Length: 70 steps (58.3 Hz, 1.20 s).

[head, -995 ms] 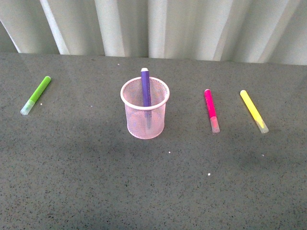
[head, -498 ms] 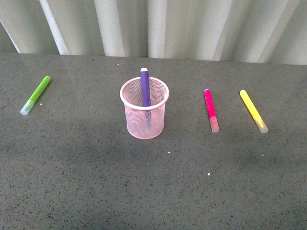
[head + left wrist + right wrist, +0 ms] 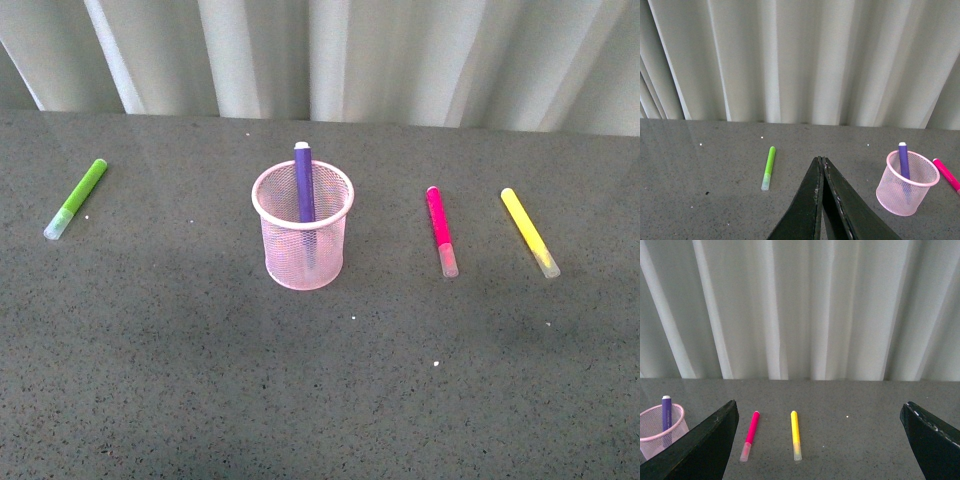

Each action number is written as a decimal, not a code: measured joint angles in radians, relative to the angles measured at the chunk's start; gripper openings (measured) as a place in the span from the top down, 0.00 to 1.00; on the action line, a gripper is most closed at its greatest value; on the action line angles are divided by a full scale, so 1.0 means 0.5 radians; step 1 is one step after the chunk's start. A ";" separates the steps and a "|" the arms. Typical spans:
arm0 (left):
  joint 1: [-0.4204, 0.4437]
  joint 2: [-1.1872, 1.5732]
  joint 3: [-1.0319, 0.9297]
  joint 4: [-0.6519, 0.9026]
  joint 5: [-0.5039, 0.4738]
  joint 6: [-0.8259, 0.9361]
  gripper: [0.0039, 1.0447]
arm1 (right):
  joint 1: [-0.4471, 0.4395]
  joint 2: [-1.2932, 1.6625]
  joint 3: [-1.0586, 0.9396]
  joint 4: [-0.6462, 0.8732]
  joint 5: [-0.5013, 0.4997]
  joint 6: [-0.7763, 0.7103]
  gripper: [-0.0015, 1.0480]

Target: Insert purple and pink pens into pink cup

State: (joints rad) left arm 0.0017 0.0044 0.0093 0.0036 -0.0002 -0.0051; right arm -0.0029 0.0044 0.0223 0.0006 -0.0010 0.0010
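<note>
Purple pen stands near-upright in pink cup, its lower end dim through the mesh, probably on the base; pink pen lies flat between cup and yellow marker; left gripper jaws pressed together, empty; right gripper jaws spread wide.

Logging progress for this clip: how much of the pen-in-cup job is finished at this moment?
Done: the dark purple marker stands inside the light pink wire-mesh cup. In hand: nothing; the left gripper has its jaws shut and empty, the right gripper has its jaws wide open. Left: the magenta-pink marker lies on the table beside the cup, not yet inserted.
</note>
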 joint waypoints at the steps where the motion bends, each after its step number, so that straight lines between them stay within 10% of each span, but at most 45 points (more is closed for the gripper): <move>1: 0.000 0.000 0.000 -0.002 0.000 0.000 0.97 | 0.000 0.000 0.000 0.000 0.000 0.000 0.07; 15: 0.000 -0.002 0.000 -0.006 0.000 0.000 0.71 | -0.009 0.007 -0.003 0.024 -0.037 0.011 0.07; 34: 0.000 -0.002 0.000 -0.006 0.002 0.001 0.12 | -0.158 1.933 0.523 1.643 -0.130 0.150 0.07; 70: 0.000 -0.002 0.000 -0.006 0.002 0.002 0.06 | 0.246 4.333 2.737 -0.022 0.040 0.049 0.07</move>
State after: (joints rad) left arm 0.0017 0.0032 0.0093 0.0006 0.0006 -0.0040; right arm 0.1204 2.1708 1.3907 -0.0105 0.0193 0.0254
